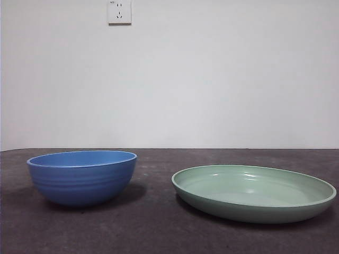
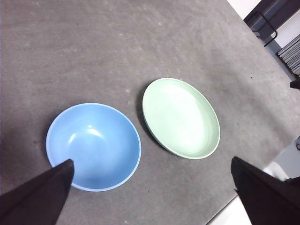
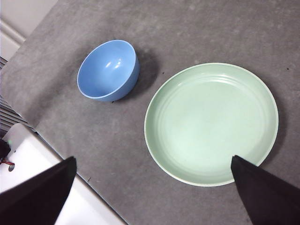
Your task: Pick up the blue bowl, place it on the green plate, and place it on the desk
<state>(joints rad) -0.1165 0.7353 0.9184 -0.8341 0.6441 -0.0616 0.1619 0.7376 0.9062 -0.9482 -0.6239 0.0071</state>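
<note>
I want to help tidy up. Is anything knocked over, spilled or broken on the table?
No, nothing stands out. The blue bowl sits upright and empty on the desk, and the green plate lies flat beside it, apart from it, also empty. No cracks or spills show.

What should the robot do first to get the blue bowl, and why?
Probably lower the left gripper toward the blue bowl. Its jaws are open high above the bowl, which sits empty on the desk beside the green plate, not touching it.
</note>
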